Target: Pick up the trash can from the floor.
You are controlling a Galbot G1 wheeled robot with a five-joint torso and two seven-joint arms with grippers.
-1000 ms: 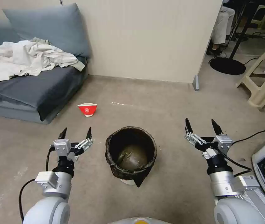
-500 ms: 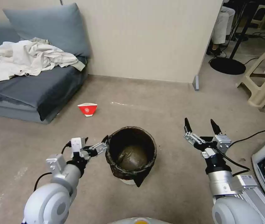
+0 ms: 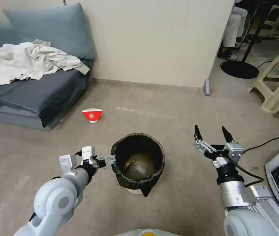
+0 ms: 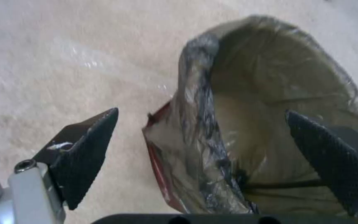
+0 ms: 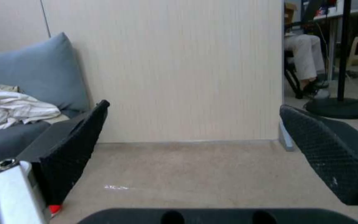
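Trash can [image 3: 138, 163] at lower centre: dark brownish-black bag over the rim, white base peeking below, olive-brown sheen inside. Floor [image 3: 165, 108]: beige-grey, pale streaks. Small bowl [image 3: 92, 115] left of centre: red with white rim. Sofa [image 3: 31, 91] at upper left: slate blue-grey, with off-white crumpled cloth [image 3: 31, 62] on it. Wall panel [image 3: 152, 39]: cream, fine vertical lines. Stool [image 3: 278, 85] at right: beige. Left end effector [image 4: 199, 137]: black fingers [image 4: 88, 146] with a cross-hatched texture, silver mount.

Beige floor [image 3: 165, 105] with trash can [image 3: 138, 163], red bowl [image 3: 92, 115], stool [image 3: 278, 87].
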